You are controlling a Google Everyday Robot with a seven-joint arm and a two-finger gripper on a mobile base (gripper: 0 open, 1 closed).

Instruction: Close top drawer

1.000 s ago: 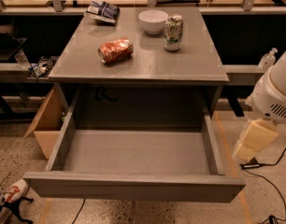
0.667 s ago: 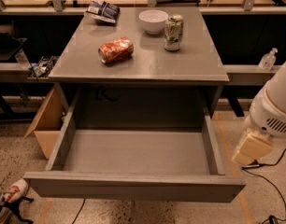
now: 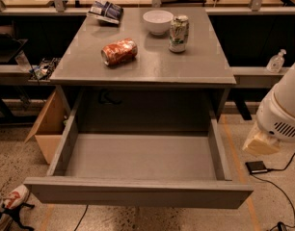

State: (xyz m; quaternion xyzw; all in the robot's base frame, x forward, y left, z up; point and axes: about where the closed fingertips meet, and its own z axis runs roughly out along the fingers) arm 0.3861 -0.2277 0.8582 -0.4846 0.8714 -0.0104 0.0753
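The top drawer is pulled far out of the grey cabinet, and its wide shallow box is empty inside. Its plain front panel faces me at the bottom of the camera view. My gripper, a cream-coloured piece at the end of the white arm, hangs to the right of the drawer's right side wall. It is about level with the wall, apart from it, and not touching the front panel.
On the tabletop are a lying red can, a white bowl, an upright can and a blue bag. A cardboard box stands left of the drawer. A black device with cable lies on the floor right.
The arm's white body has sunk slightly. The gripper stays beside the drawer's right side. The drawer has not moved.
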